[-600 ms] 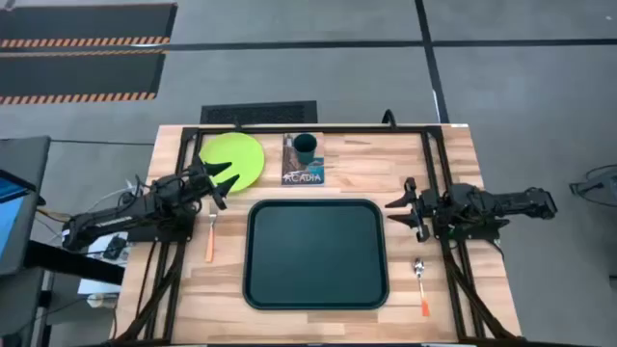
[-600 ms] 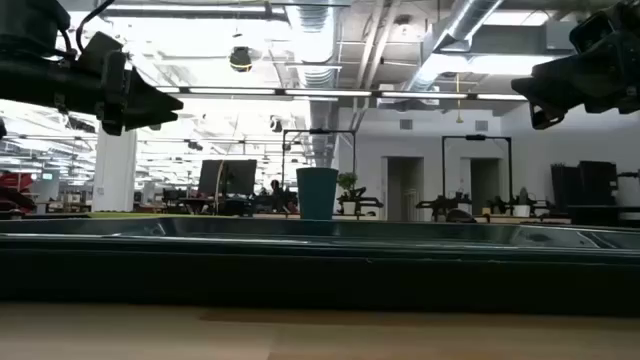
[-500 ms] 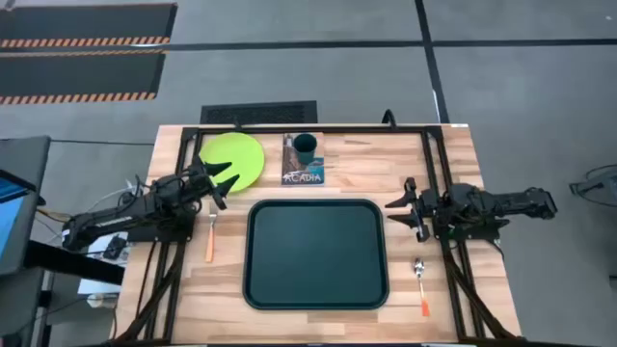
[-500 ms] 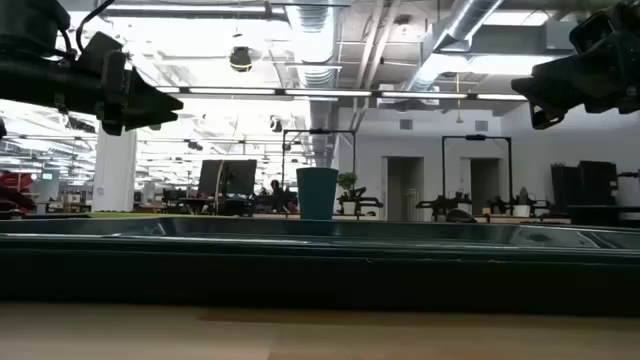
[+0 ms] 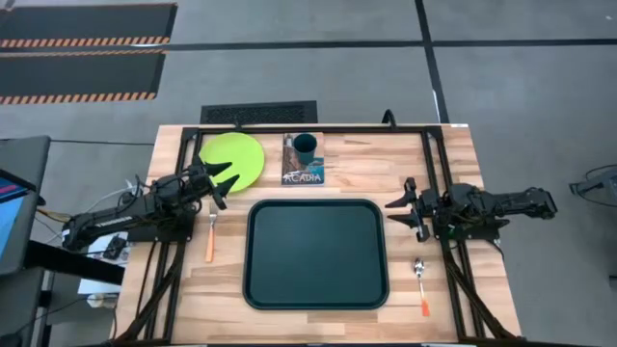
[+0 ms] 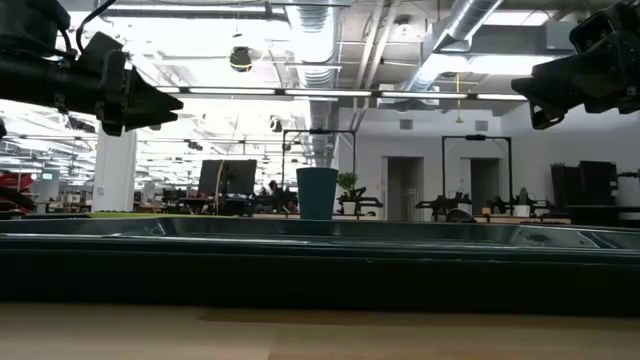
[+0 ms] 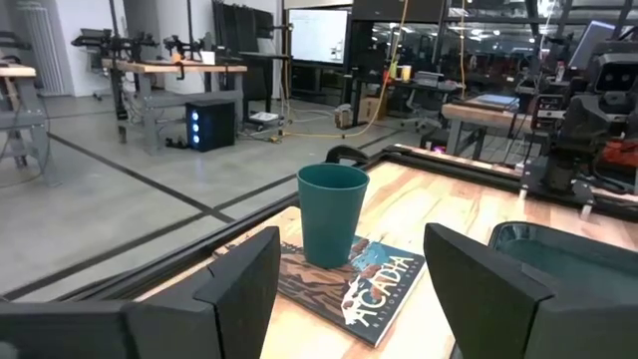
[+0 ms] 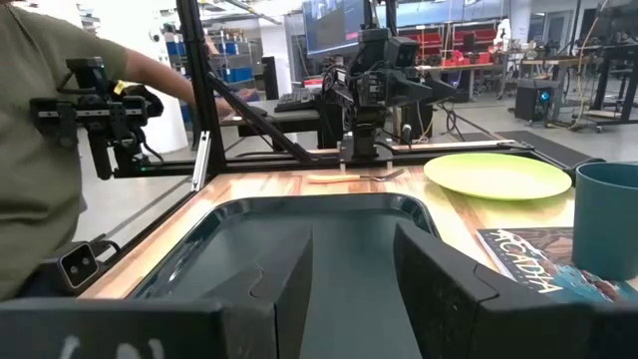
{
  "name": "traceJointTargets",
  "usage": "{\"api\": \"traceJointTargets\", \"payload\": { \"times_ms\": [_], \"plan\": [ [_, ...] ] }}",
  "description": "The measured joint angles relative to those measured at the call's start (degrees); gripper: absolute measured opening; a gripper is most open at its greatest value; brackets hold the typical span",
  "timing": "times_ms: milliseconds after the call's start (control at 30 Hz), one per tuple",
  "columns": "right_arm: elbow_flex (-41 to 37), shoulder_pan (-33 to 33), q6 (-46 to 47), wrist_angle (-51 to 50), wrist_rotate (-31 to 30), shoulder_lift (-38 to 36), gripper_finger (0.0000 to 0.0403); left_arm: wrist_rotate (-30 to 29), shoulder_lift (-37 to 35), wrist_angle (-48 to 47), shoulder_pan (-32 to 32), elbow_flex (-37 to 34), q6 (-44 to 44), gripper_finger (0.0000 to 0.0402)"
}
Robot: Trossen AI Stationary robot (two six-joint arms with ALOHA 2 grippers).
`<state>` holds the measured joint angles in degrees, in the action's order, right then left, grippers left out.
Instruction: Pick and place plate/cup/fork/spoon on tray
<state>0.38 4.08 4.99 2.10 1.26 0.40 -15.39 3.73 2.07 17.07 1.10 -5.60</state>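
Observation:
The lime-green plate (image 5: 231,158) lies flat at the table's far left. The teal cup (image 5: 306,146) stands upright on the Acadia book (image 5: 303,169), and shows in the left wrist view (image 7: 332,213). The dark green tray (image 5: 316,253) lies mid-table. The orange-handled fork (image 5: 210,236) lies left of the tray, and the spoon (image 5: 421,285) lies right of it. My left gripper (image 5: 228,183) is open and raised, by the plate's near edge. My right gripper (image 5: 393,214) is open and raised, just right of the tray.
A black frame runs along the table's far edge and sides (image 5: 318,127). A person (image 8: 40,150) stands beyond the table's left side, seen in the right wrist view. Bare wood lies between the book and the right arm (image 5: 376,164).

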Motion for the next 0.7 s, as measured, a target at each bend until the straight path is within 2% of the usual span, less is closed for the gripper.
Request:
{"api": "traceJointTargets", "payload": {
  "times_ms": [267, 533, 700],
  "plan": [
    [0.0, 0.0, 0.0, 0.0, 0.0, 0.0, 0.0169, 0.0, 0.0, 0.0, 0.0, 0.0, -0.1, 0.0238],
    [0.0, 0.0, -0.2, -0.1, 0.0, 0.0, 0.0169, 2.5, -2.3, -0.1, 3.1, 0.0, 0.1, 0.0238],
    [0.0, -0.2, -12.3, -0.1, -1.2, 0.0, 0.0169, 2.5, -2.3, -0.1, 3.1, 0.0, 0.2, 0.0238]
  ]
}}
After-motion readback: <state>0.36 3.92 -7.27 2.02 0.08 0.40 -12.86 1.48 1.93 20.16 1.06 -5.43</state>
